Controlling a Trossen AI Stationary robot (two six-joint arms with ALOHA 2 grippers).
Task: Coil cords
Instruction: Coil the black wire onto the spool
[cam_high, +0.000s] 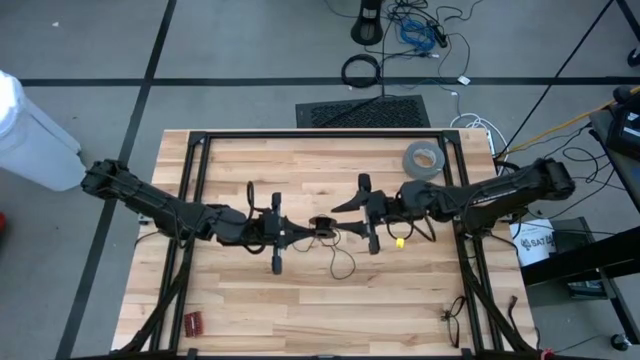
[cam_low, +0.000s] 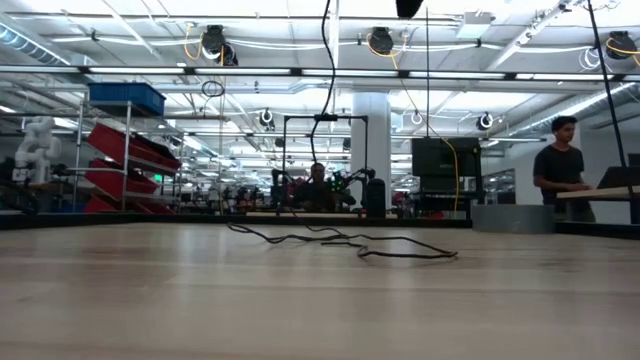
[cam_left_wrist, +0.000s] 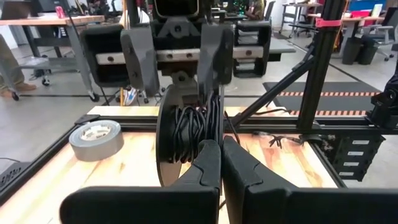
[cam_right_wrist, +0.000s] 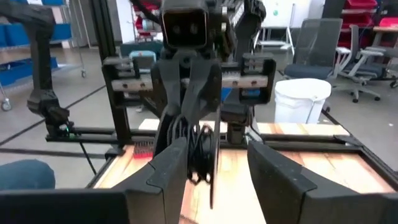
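The black cord is partly wound onto a small upright spool (cam_high: 322, 225) held above the table's middle. Its loose tail (cam_high: 342, 264) lies in slack loops on the wood, also seen in the low view (cam_low: 350, 243). My left gripper (cam_high: 303, 232) comes in level from the table's left and is shut on the spool's rim. My right gripper (cam_high: 345, 218) faces it from the right, open. Its fingers (cam_right_wrist: 168, 171) stand on either side of the coil (cam_right_wrist: 200, 155); whether one touches it I cannot tell. My left gripper pinches the spool's thin rim (cam_left_wrist: 200, 144) between its two shut fingers (cam_left_wrist: 208, 165), coming level from the table's left. The coil stands upright on edge, lifted clear of the table. Its loose tail hangs slack down to the wood.
A grey tape roll (cam_high: 423, 159) lies at the far right of the table. A small yellow piece (cam_high: 399, 241) sits under the right arm. A red item (cam_high: 192, 322) and a dark tangle (cam_high: 455, 318) lie near the front corners. Black frame rails (cam_high: 190, 200) border the table.
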